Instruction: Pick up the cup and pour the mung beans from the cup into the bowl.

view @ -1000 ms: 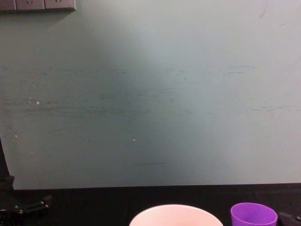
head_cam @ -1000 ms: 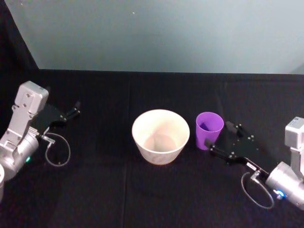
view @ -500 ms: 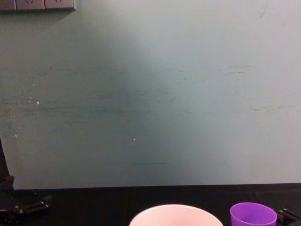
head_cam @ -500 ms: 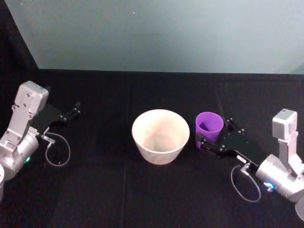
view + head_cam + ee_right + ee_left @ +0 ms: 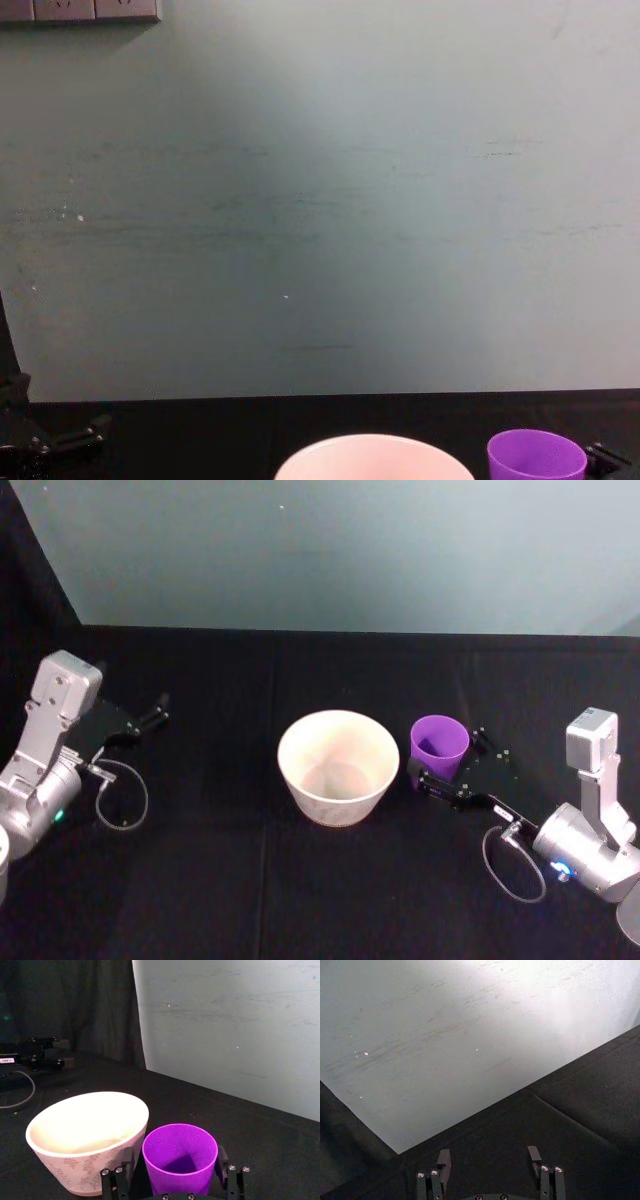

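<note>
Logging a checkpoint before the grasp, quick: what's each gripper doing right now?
Left gripper: open, empty.
Right gripper: open, straddling the cup, not yet closed on it.

Purple cup (image 5: 180, 1160); pinkish-white bowl (image 5: 85, 1167) with leaf pattern.

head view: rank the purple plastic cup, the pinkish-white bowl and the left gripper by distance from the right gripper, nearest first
1. Small purple plastic cup: between the open fingers of the right gripper, on the right.
2. Wide pinkish-white round bowl: just left of the cup, at centre.
3. Left gripper: far left, parked, open.
</note>
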{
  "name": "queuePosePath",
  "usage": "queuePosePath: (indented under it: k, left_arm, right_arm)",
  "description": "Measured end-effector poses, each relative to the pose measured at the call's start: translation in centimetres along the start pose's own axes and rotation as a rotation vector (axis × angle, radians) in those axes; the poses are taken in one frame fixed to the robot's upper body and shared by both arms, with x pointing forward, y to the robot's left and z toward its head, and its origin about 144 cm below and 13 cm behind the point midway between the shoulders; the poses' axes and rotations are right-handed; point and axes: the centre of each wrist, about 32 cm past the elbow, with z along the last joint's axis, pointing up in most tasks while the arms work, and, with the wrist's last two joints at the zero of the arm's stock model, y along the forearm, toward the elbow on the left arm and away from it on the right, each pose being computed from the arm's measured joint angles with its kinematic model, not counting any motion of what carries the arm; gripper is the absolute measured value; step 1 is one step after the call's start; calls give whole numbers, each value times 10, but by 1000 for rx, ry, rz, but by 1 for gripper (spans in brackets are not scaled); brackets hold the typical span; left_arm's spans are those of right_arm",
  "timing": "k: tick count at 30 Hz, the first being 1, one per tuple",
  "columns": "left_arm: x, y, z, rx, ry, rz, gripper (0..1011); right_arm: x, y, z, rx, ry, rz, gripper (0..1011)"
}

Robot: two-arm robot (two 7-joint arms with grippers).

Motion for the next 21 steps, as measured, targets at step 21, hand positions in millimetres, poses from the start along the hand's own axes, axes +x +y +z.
queuePosePath:
  k: [21]
  left_arm:
    - [0,0,0,0,0,0,1000]
  right_arm:
    - [0,-1,0,2,1,-1,746]
